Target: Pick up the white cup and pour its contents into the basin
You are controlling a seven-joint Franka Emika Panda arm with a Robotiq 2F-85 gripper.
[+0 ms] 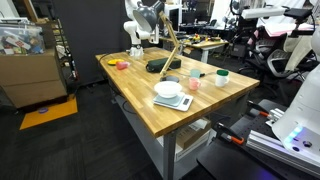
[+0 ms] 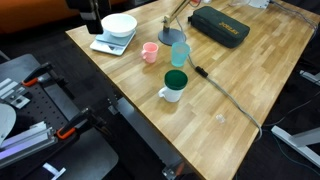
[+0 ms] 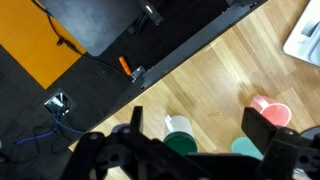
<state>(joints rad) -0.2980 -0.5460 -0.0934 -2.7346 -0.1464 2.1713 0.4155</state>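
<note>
The white cup (image 3: 178, 133), with a dark green top and a small handle, stands upright on the wooden table near its edge. It shows in both exterior views (image 2: 173, 88) (image 1: 221, 76). The dark case (image 1: 160, 66) lies farther in on the table (image 2: 220, 27). My gripper (image 3: 200, 128) is open and empty, high above the table. In the wrist view the white cup sits between its fingers, close to the left one. In an exterior view the arm (image 1: 140, 22) stands at the table's right side, and the jaws are not clear there.
A light teal cup (image 2: 180, 53) and a pink cup (image 2: 150, 52) stand just behind the white cup. A white bowl on a flat white base (image 2: 119, 27) is near a corner. A pink-orange dish (image 1: 120, 65) lies far off. A slanted wooden stick (image 1: 172, 45) rises by the case.
</note>
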